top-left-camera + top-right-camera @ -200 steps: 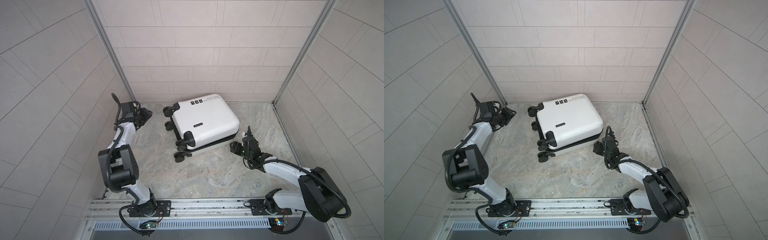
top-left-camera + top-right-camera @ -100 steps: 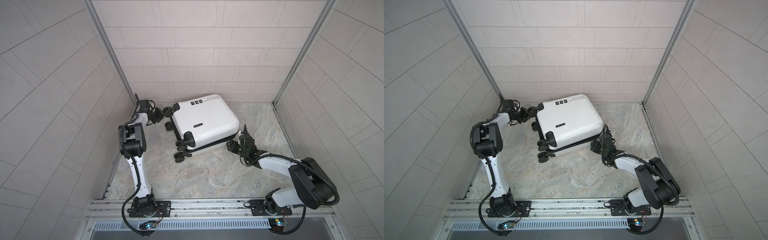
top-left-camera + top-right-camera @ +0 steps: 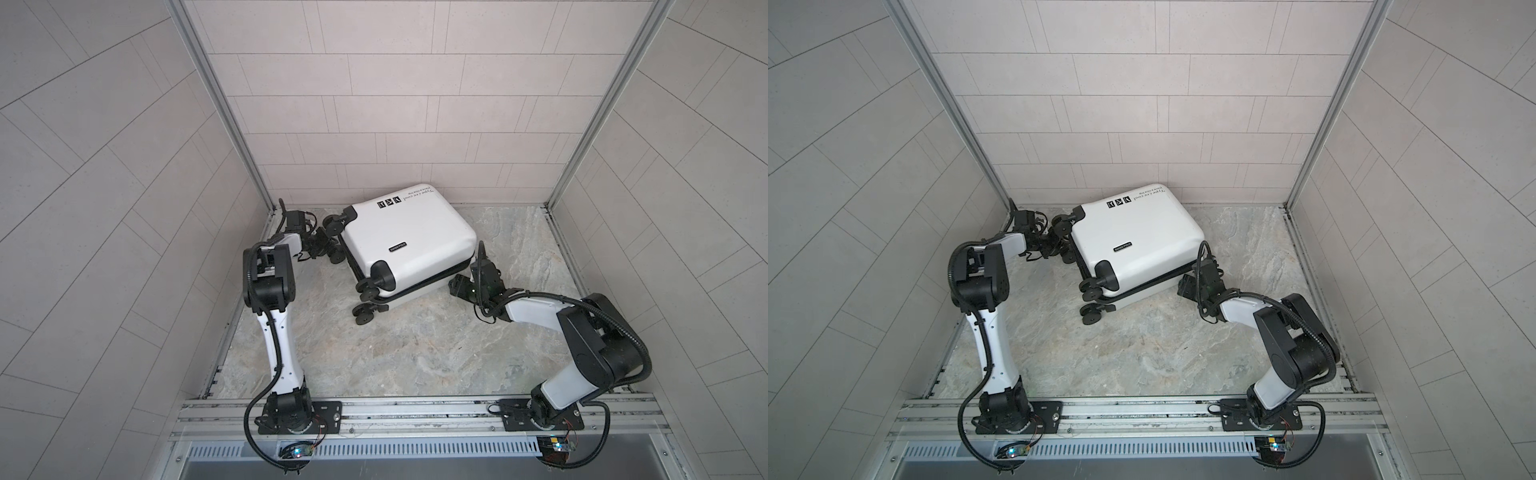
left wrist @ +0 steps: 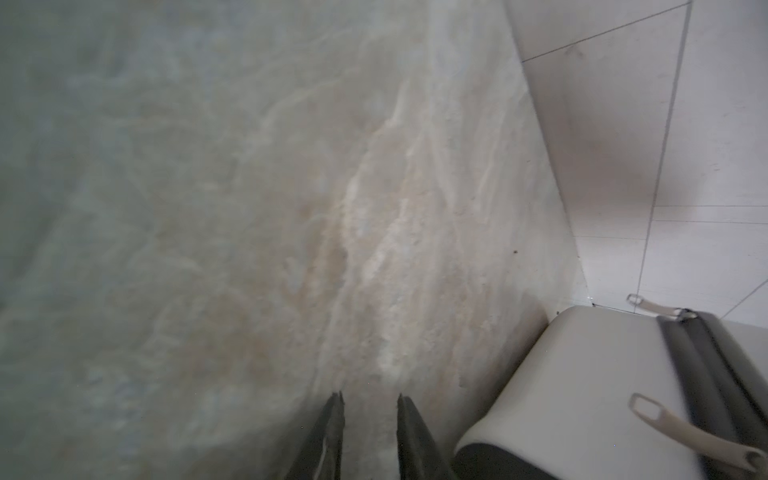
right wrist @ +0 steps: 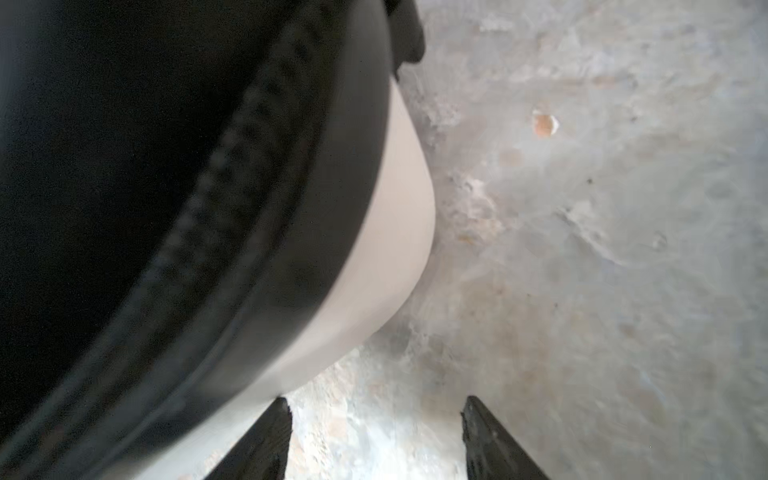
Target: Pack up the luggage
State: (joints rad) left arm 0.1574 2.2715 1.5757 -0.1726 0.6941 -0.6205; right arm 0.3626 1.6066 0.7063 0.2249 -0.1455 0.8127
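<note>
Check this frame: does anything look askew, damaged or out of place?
The suitcase lies flat on the floor, slanted to the walls, and its halves look shut: a dark zipper band runs along its near edge. Nothing spilled or broken shows.

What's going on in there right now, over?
Left gripper open, empty, by the wheels. Right gripper open, empty, beside the white suitcase. Suitcase lies flat, looks shut. Nothing seen blocking.
</note>
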